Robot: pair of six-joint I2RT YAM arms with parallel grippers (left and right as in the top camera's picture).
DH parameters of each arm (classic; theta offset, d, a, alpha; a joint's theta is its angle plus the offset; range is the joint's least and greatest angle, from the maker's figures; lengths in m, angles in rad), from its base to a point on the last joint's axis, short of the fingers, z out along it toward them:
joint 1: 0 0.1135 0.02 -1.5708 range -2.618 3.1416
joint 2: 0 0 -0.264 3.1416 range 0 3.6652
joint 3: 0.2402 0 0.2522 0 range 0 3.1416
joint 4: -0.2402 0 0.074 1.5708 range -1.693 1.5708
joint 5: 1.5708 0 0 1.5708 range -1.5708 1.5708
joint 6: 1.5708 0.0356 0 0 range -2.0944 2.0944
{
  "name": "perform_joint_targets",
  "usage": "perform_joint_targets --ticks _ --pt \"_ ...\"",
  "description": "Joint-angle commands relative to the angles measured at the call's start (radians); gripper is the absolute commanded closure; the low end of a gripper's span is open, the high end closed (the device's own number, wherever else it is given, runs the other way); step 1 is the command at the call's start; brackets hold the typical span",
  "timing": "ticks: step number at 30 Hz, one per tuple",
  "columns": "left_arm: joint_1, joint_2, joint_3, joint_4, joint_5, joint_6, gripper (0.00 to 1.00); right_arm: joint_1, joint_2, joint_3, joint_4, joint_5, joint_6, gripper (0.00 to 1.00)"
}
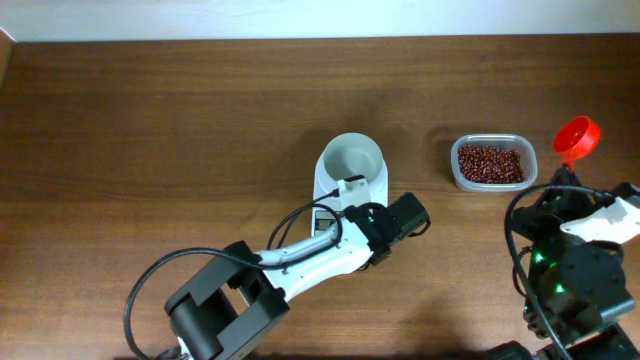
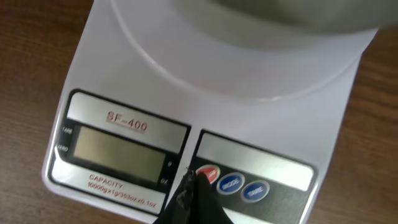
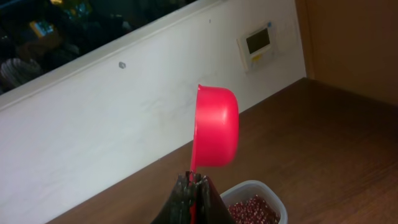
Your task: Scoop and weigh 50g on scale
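Red button [image 2: 210, 173] on the scale [image 2: 186, 81] sits at the closed left hand [image 2: 193, 182].

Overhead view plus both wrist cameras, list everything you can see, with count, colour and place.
kitchen scale: one, white, table centre
bowl: one, white, on the scale, looks empty
tub: one, clear, right of the scale
beans: many, red-brown, in the tub
measuring scoop: one, red, held right of the tub
table: one, brown wood
left claw: one, black, shut, tip at the scale's red button
right claw: one, black, shut on the scoop's handle
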Motion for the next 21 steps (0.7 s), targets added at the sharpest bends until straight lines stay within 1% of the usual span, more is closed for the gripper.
perform_joint_targets --ticks 1,21 --pt "0.005 0.011 0.001 0.012 0.001 -0.017 1.00 -0.009 0.024 0.019 0.000 -0.010 -0.014 0.96" --pt "0.005 0.045 0.001 0.057 0.027 -0.017 1.00 -0.009 0.050 0.019 0.010 -0.025 -0.014 0.96"
